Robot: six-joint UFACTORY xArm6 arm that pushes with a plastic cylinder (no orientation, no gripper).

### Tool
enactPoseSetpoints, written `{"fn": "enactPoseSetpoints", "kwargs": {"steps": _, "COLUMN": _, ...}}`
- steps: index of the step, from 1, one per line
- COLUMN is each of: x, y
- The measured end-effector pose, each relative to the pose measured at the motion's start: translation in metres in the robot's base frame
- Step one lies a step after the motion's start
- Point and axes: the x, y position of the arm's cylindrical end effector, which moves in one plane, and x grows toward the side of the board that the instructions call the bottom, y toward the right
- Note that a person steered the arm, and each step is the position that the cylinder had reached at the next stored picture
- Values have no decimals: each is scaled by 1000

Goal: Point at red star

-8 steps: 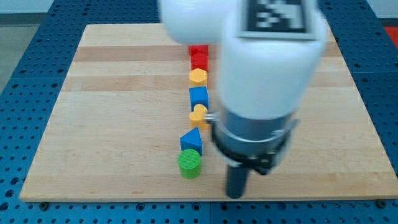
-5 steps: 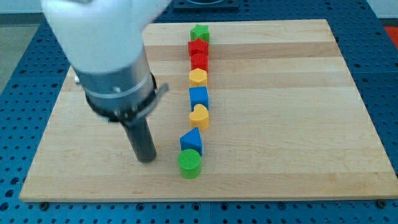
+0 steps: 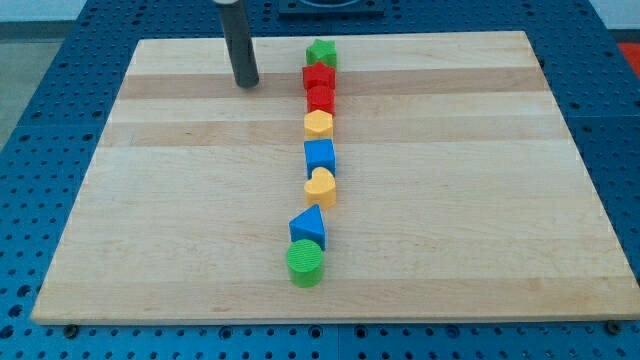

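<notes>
The red star (image 3: pixel 318 76) lies near the board's top, second in a column of blocks running down the middle. A green star (image 3: pixel 322 53) is just above it and a red block (image 3: pixel 321 98) just below, both touching it. My tip (image 3: pixel 246 82) rests on the board to the view's left of the red star, about a block's width or two away and touching no block. The rod rises out of the view's top.
Below the red block the column continues with a yellow hexagon (image 3: pixel 318 123), a blue block (image 3: pixel 320 156), a yellow heart (image 3: pixel 321 186), a blue triangle (image 3: pixel 308 227) and a green cylinder (image 3: pixel 305 263). The wooden board (image 3: pixel 480 200) sits on a blue perforated table.
The arm has swung from the view's bottom right, past the lower left of the column, up to the top left. The tip now stands beside the red star. No block has moved.
</notes>
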Motion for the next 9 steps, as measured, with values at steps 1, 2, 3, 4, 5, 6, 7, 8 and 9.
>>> {"fn": "enactPoseSetpoints", "kwargs": {"steps": 1, "x": -44, "y": 16}}
{"fn": "enactPoseSetpoints", "kwargs": {"steps": 2, "x": -81, "y": 42}}
{"fn": "enactPoseSetpoints", "kwargs": {"steps": 3, "x": -81, "y": 82}}
{"fn": "enactPoseSetpoints", "kwargs": {"steps": 4, "x": -81, "y": 148}}
{"fn": "enactPoseSetpoints", "kwargs": {"steps": 5, "x": -80, "y": 183}}
{"fn": "enactPoseSetpoints", "kwargs": {"steps": 6, "x": -60, "y": 185}}
{"fn": "enactPoseSetpoints", "kwargs": {"steps": 7, "x": -36, "y": 185}}
{"fn": "enactPoseSetpoints", "kwargs": {"steps": 8, "x": -16, "y": 185}}
{"fn": "enactPoseSetpoints", "kwargs": {"steps": 9, "x": -3, "y": 184}}
